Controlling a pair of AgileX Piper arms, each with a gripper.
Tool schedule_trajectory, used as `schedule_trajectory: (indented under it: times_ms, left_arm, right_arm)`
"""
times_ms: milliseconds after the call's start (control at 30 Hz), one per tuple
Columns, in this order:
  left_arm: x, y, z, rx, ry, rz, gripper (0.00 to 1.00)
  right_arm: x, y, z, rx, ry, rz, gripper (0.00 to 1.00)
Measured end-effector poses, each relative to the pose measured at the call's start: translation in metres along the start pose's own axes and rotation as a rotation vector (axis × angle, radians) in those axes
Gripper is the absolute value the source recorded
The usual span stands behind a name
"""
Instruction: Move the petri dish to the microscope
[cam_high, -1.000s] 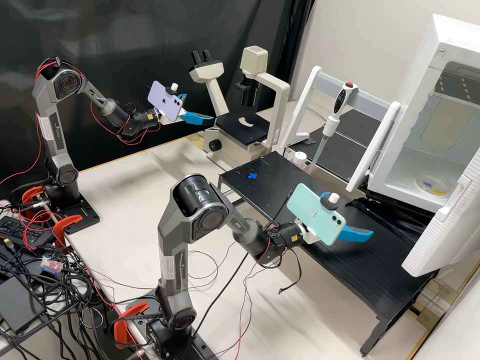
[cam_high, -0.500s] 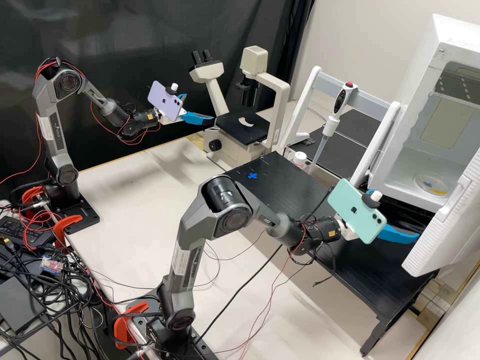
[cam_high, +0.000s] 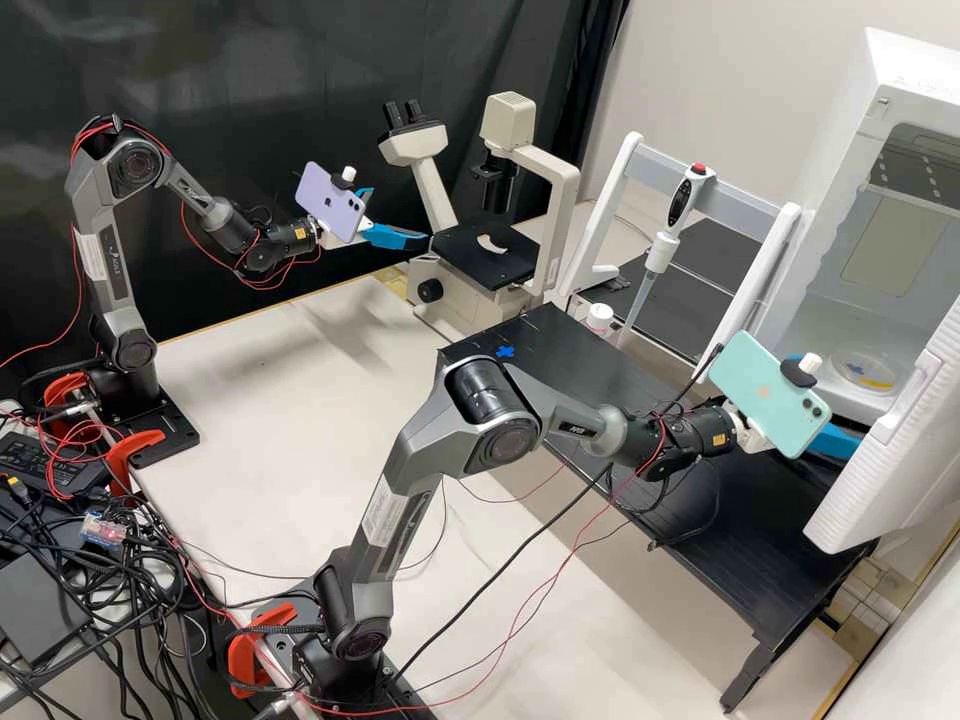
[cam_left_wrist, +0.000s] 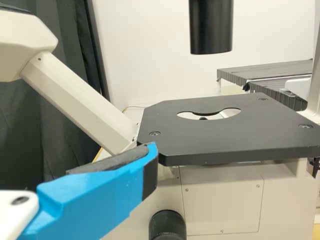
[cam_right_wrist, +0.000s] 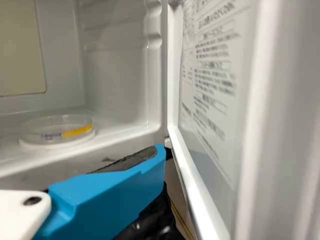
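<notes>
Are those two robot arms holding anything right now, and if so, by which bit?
Nothing is held: the left gripper is open beside the microscope; the right gripper is open near the white cabinet, where the petri dish rests untouched.

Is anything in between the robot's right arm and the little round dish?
Only the white cabinet's front edge seems to lie between the right end effector and the petri dish; the open door stands to one side.
</notes>
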Motion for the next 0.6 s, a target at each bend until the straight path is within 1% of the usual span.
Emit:
schedule_trajectory:
  times_ms: [100,200,300,367,400,500,600]
  left_arm:
    - [0.000,0.000,0.000,0.000,0.000,0.000,1.00]
    - [0.000,0.000,0.000,0.000,0.000,0.000,1.00]
    - [0.000,0.000,0.000,0.000,0.000,0.000,1.00]
    - [0.000,0.000,0.000,0.000,0.000,0.000,1.00]
    - [0.000,0.000,0.000,0.000,0.000,0.000,1.00]
    - [0.000,0.000,0.000,0.000,0.000,0.000,1.00]
    - [0.000,0.000,0.000,0.000,0.000,0.000,1.00]
  right_arm:
    - [0.006,0.002,-0.006,-0.003,0.015,0.007,1.00]
    - [0.015,0.000,-0.014,0.000,0.027,-0.003,1.00]
    - [0.026,-0.008,-0.023,0.005,0.051,-0.015,1.00]
    - [0.031,-0.014,-0.025,0.004,0.049,-0.033,1.00]
    - [0.035,-0.019,-0.027,-0.003,0.048,-0.051,1.00]
    - [0.046,-0.028,-0.027,-0.036,0.046,-0.069,1.00]
    - [0.057,-0.039,-0.024,-0.087,0.036,-0.092,1.00]
